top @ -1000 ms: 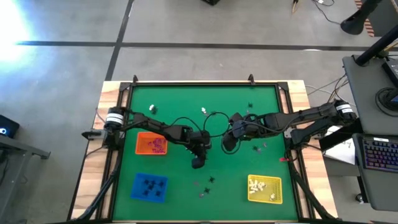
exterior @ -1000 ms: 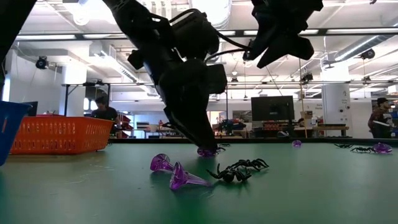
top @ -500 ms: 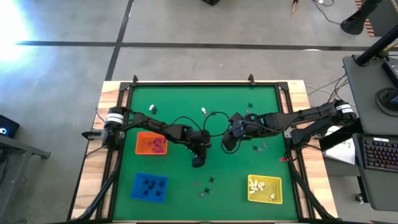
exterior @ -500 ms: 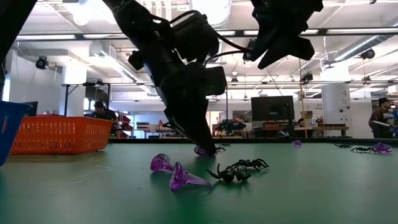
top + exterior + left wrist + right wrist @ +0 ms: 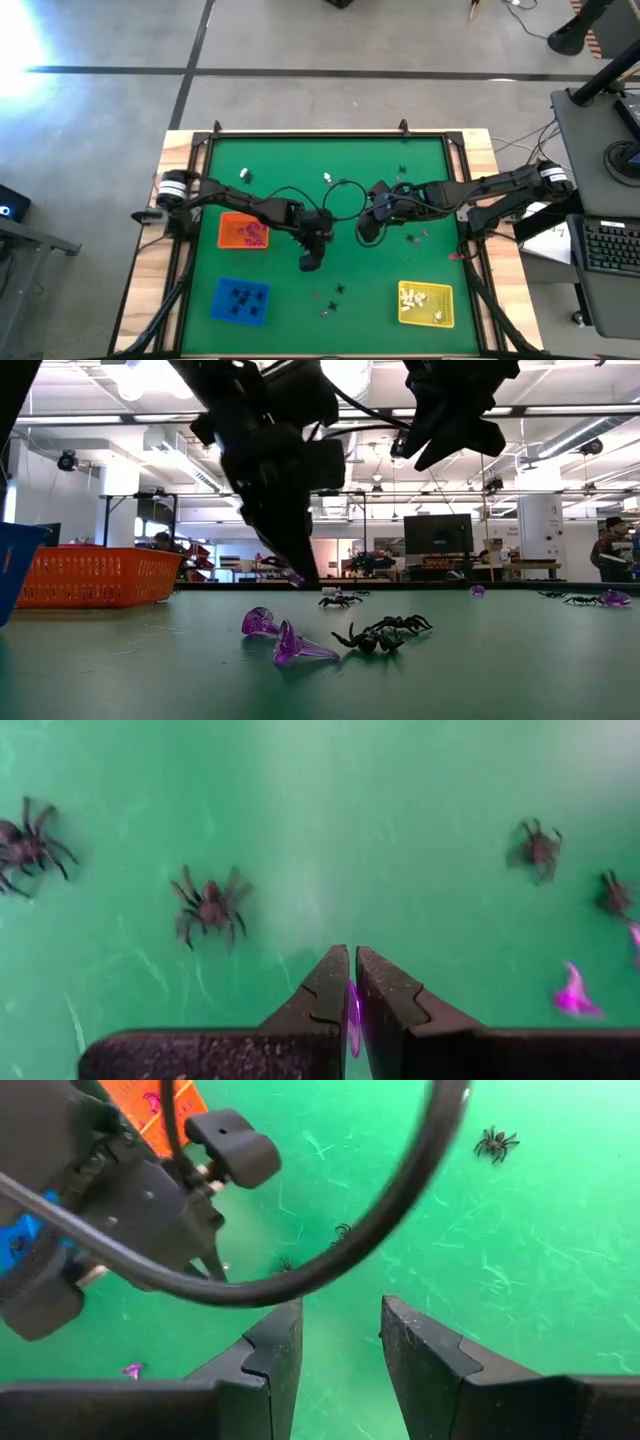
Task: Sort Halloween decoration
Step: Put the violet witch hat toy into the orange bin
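The left gripper (image 5: 352, 982), jaws pinched shut on a purple trinket (image 5: 353, 1012), hangs above the green table (image 5: 290, 165); the orange tray (image 5: 243, 232) probably awaits. The right gripper (image 5: 340, 1342) waits empty, jaws apart.

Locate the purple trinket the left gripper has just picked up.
Pinched in the shut left gripper, the purple trinket hangs above the mat's middle, right of the orange tray.

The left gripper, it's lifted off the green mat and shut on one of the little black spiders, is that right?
Not a spider. The left gripper, raised off the green mat, is shut on a thin purple trinket, as the left wrist view shows; the black spiders lie on the mat.
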